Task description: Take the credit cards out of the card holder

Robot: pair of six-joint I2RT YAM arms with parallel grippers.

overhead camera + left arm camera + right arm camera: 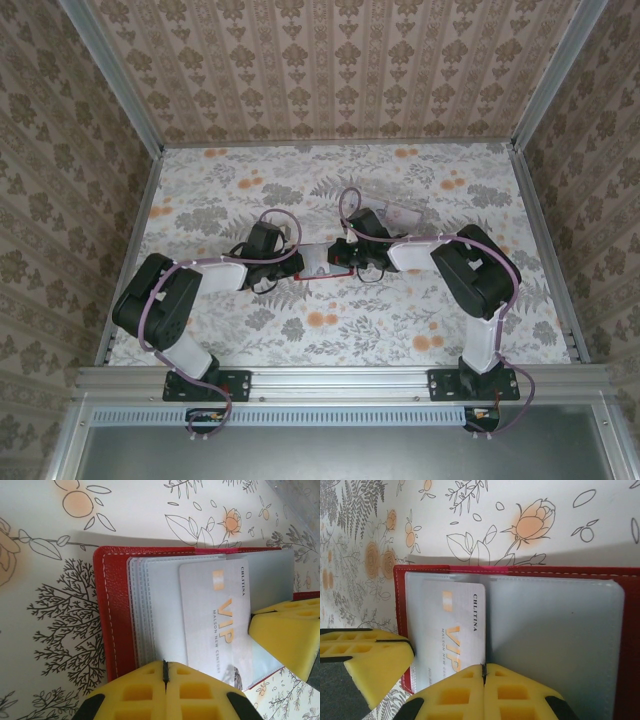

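The holder [117,610] lay open on the floral counter [50,540], near the counter's middle in the top view, between the tips of the 2 arms. Its red cover, edged with pale stitching, framed a stack of clear pockets [157,595]. 1 card [215,610], whitish with gold "VIP" lettering, sat among the pockets on one half of the holder, its long edge close to the fold. How far it stood out of its sleeve could not be told. From the right wrist, the other half of the holder was a plain grey-blue pocket.

The left pincer [165,669] was closed, its 2 yellow fingers pressed together with only a dark seam between them. Its tips stood over the holder's edge at the pocket stack, just beside the card. Whether they nipped a sleeve or only rested there could not be told.

The right pincer [484,671] was closed the same way, with its tips at the card's edge near the fold. Whether it pinched anything could not be told. From each wrist, the other pincer's yellow fingers overlapped the far side of the holder.

A clear plastic piece [400,213] lay on the counter beyond the right pincer, apart from the holder
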